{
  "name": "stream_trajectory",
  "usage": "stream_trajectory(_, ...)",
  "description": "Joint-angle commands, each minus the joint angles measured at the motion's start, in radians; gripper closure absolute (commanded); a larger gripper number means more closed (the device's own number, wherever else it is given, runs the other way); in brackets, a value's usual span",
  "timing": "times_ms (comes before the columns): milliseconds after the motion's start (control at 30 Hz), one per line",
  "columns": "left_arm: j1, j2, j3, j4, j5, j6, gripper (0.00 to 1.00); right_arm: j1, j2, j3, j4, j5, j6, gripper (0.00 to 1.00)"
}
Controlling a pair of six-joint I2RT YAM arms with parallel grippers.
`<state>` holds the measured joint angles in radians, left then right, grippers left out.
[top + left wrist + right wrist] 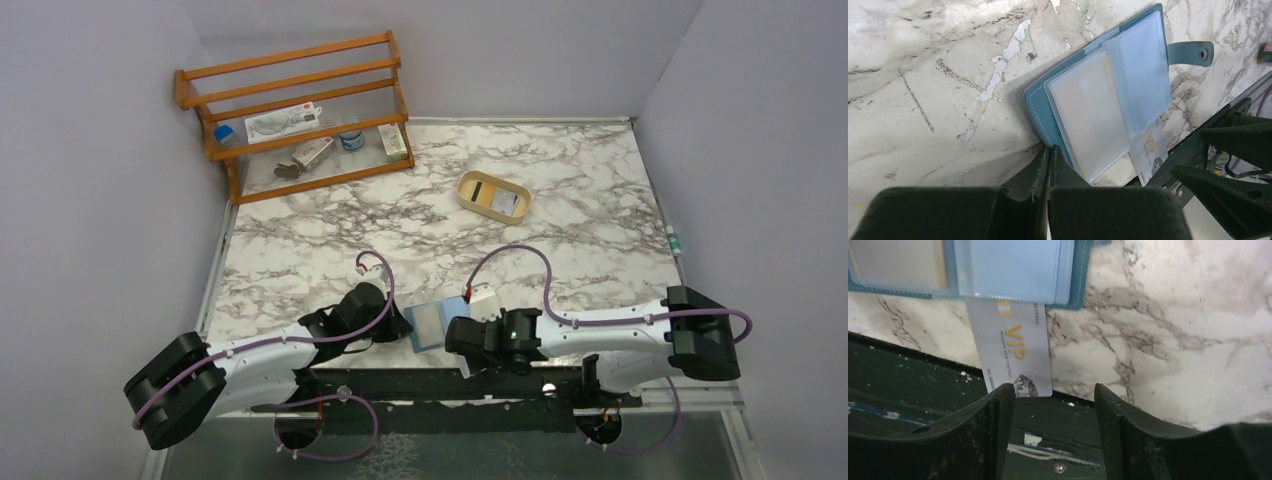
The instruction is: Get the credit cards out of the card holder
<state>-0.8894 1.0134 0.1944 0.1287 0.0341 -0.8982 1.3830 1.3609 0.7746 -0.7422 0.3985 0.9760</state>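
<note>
The teal card holder (pixel 1035 102) lies open on the marble at the table's near edge (pixel 432 322), its clear sleeves facing up. A pale credit card (pixel 1013 352) printed "VIP" sticks halfway out of a sleeve and overhangs the dark front rail (pixel 1150 152). My left gripper (pixel 1050 149) is shut, its tips pinching the holder's left edge. My right gripper (pixel 1053 390) is open just short of the card's free end. Its left finger (pixel 1003 400) is close to the card's corner and grips nothing.
A tan oval tray (pixel 470 185) with a card inside stands at the back right of centre. A wooden shelf rack (pixel 300 110) with small items fills the back left. The holder's snap tab (pixel 1193 52) lies flat on the marble. Grey walls enclose the table.
</note>
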Motion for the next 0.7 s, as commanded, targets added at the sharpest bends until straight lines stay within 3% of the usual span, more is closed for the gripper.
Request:
stream_trajectory(0,0.003,0.016,0.017,-0.038,-0.014,0.021,1.0,0.04,-0.074,-0.005,-0.112,0.01,0.125,0.39)
stream_trajectory(67,0.003,0.025,0.017,-0.03,-0.013,0.021,1.0,0.048,-0.101,-0.015,-0.103,-0.016,0.111,0.44)
stream_trajectory(167,0.003,0.039,0.019,-0.021,-0.013,0.017,1.0,0.089,-0.083,-0.003,-0.106,-0.029,0.098,0.62)
stream_trajectory(400,0.002,0.042,0.021,-0.026,-0.02,0.009,1.0,0.213,0.139,0.071,-0.137,0.012,0.156,0.69)
stream_trajectory(667,0.003,0.03,0.025,-0.042,-0.024,0.012,1.0,0.214,0.113,0.046,-0.102,0.033,0.19,0.75)
